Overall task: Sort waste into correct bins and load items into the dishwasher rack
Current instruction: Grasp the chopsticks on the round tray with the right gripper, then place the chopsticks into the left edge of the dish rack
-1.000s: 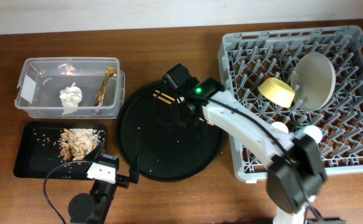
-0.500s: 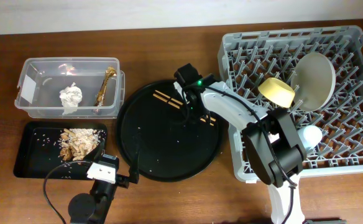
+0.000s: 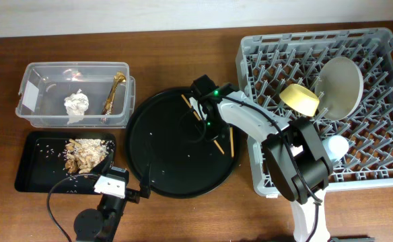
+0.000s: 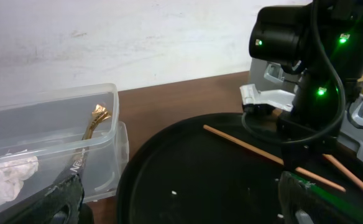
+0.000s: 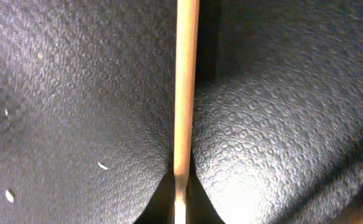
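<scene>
My right gripper [image 5: 180, 186] is shut on a wooden chopstick [image 5: 185, 87] low over the large round black tray [image 3: 163, 161]. From overhead that chopstick [image 3: 188, 106] runs diagonally under the gripper [image 3: 206, 122]. The second chopstick [image 3: 231, 142] lies loose on the tray's right side. My left gripper [image 4: 181, 208] stands open at the tray's near-left edge, holding nothing. In the clear tub [image 3: 29, 75] are the white napkin [image 3: 77, 104] and the gold-brown wrapper [image 3: 114, 93]. Food scraps [image 3: 83, 154] sit in the shallow black tray [image 3: 31, 171]. The grey rack [image 3: 385, 161] holds the plate [image 3: 343, 86], yellow bowl [image 3: 299, 99] and light-blue cup [image 3: 336, 145].
The right arm [image 3: 264, 131] reaches from the rack's front-left corner across the round tray. A black cable [image 3: 52, 205] loops by the left arm's base. White crumbs dot both black trays. The wall runs along the table's far edge.
The right gripper closed onto one chopstick. The pair, side by side at the tray's far edge before, has split: one now runs diagonally under the gripper, the other lies further right.
</scene>
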`<state>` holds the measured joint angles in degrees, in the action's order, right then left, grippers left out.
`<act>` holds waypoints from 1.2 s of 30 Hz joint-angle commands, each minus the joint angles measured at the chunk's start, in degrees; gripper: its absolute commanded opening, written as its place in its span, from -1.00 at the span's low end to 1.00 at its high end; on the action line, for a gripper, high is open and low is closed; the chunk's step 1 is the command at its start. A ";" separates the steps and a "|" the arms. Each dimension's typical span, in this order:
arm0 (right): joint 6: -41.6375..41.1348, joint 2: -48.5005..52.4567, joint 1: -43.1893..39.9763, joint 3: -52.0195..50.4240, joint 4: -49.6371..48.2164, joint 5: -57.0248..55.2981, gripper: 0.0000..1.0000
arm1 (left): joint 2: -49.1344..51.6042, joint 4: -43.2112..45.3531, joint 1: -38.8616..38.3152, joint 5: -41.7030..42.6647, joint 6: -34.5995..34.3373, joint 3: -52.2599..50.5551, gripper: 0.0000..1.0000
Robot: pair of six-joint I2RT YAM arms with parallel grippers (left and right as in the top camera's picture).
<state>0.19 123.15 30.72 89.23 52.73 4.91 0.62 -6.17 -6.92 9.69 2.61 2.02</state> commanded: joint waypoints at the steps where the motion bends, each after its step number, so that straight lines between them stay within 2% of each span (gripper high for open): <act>1: -5.62 -1.86 0.50 -1.11 2.82 10.29 -0.92 | -0.28 0.33 0.37 0.57 0.70 -0.48 0.99; 2: -5.75 -4.28 0.50 -0.85 3.17 13.60 -0.92 | -0.28 0.33 0.37 0.57 0.70 -0.48 0.98; 5: -10.60 -12.07 0.42 -0.81 3.39 13.88 -0.92 | -0.28 0.33 0.39 0.57 0.70 -0.48 0.99; 7: -14.97 -18.03 -0.15 -0.81 3.89 10.08 -0.92 | -0.28 0.33 0.37 0.59 0.70 -0.48 0.99; 9: -20.68 -24.44 -1.92 -0.81 5.44 1.05 -0.92 | -0.28 0.33 0.39 0.57 0.72 -0.48 0.99; 12: -22.34 -28.22 -5.29 -0.81 7.02 -8.28 -0.92 | -0.28 0.33 0.37 0.57 0.70 -0.48 0.99; 15: -22.34 -26.99 -9.05 -0.85 9.46 -12.48 -0.92 | -0.28 0.33 0.39 0.59 0.70 -0.48 0.99; 18: -21.75 -22.53 -11.76 -0.94 12.39 -11.15 -0.89 | -0.28 0.33 0.37 0.57 0.70 -0.48 0.99; 21: -21.59 -19.93 -12.48 -0.94 13.73 -13.11 -0.77 | -0.28 0.33 0.37 0.59 0.70 -0.48 0.99; 22: -21.66 -19.89 -12.46 -0.94 13.51 -13.22 -0.62 | -0.28 0.33 0.39 0.57 0.70 -0.48 0.99; 23: -21.66 -19.93 -12.46 -0.92 13.29 -14.36 -0.58 | -0.28 0.33 0.39 0.59 0.72 -0.48 0.99; 24: -21.66 -20.00 -12.46 -0.92 13.22 -16.90 -0.63 | -0.28 0.33 0.39 0.57 0.70 -0.48 0.99; 25: -21.55 -19.98 -12.48 -0.92 13.22 -18.78 -0.80 | -0.28 0.33 0.37 0.57 0.72 -0.48 0.99; 26: -21.42 -19.98 -12.48 -0.92 13.46 -21.88 -0.81 | -0.28 0.33 0.39 0.57 0.70 -0.48 0.99; 28: -19.21 -19.98 -12.44 -0.92 13.57 -19.32 -0.61 | -0.28 0.33 0.37 0.59 0.70 -0.48 0.98; 30: -13.51 -20.22 -11.19 -0.83 13.07 -9.49 -0.30 | -0.28 0.33 0.39 0.57 0.70 -0.48 0.98; 32: -13.09 -21.11 -8.07 -0.83 10.99 -0.52 -0.20 | -0.28 0.33 0.37 0.57 0.70 -0.48 0.98; 34: -17.11 -21.11 -2.97 -0.83 6.40 9.66 -0.18 | -0.28 0.33 0.39 0.57 0.70 -0.48 0.99; 36: -24.00 -20.20 2.01 -0.83 2.14 7.93 -0.08 | -0.28 0.33 0.37 0.57 0.70 -0.48 0.99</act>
<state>-16.67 103.68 26.61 88.20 58.04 5.80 0.62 -6.17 -6.92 9.69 2.61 2.02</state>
